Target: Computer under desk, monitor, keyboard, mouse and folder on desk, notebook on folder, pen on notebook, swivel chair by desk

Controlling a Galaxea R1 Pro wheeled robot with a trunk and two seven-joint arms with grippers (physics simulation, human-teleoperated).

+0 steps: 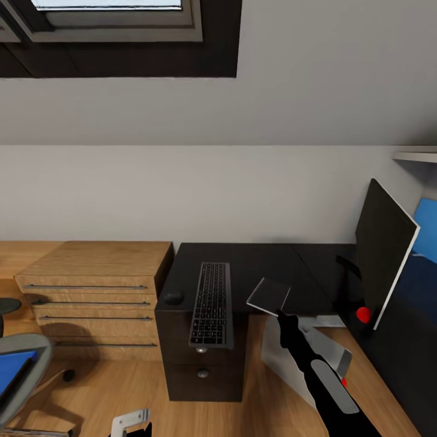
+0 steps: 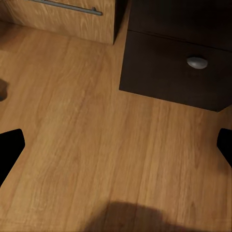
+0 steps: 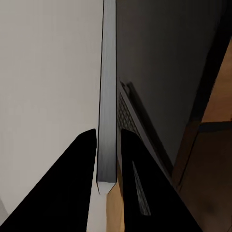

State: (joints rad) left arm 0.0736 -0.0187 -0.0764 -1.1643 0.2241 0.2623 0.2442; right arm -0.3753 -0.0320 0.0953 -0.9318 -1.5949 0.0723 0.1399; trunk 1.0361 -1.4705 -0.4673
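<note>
Right gripper [image 3: 107, 166] is pinched nearly closed on the edge of a thin grey notebook [image 1: 269, 295], carrying it above the desk [image 1: 261, 255] at about 3 o'clock from the keyboard [image 1: 212, 303]. Progress looks partial: keyboard and mouse [image 1: 173, 298] lie on the black top, the monitor [image 1: 383, 261] stands at 3 o'clock, and a grey computer [image 1: 315, 358] sits low under the desk. Left to do: the blue folder [image 1: 11, 371] sits on the swivel chair [image 1: 30, 352] at 8 o'clock. Left gripper [image 2: 116, 150] hangs wide open over the floor [image 2: 96, 145], empty.
</note>
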